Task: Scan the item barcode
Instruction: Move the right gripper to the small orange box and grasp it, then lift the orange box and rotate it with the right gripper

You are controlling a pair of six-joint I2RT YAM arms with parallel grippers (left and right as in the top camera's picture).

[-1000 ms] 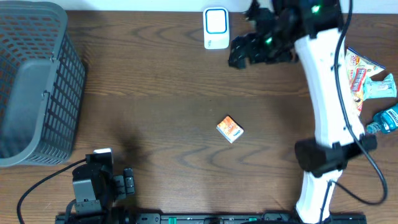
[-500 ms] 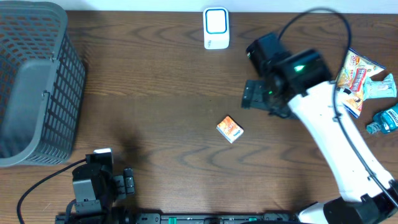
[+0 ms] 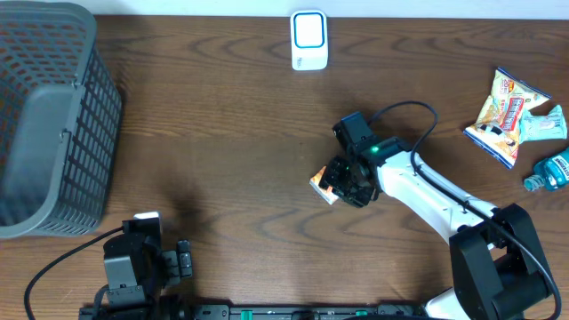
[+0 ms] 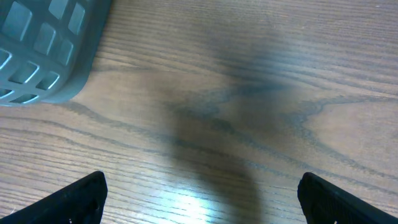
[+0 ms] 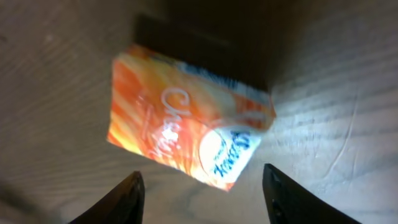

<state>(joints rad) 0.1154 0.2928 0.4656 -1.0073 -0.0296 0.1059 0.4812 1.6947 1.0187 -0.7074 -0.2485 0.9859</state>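
Right claw [image 5: 202,200]: jaws apart, over packet [image 5: 180,134] | packet: orange, white-and-blue end, lying flat

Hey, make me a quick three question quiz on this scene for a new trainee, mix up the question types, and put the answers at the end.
1. True or false: the orange packet lies inside the grey basket.
2. Which gripper hangs over the packet? A left, B right, C neither.
3. Fill in: near the right edge of the table, a snack bag lies beside a blue ____.
Key: 1 false, it lies on the bare table, well away from the basket. 2 B, the right gripper, with its fingers apart on either side of the packet. 3 bottle.
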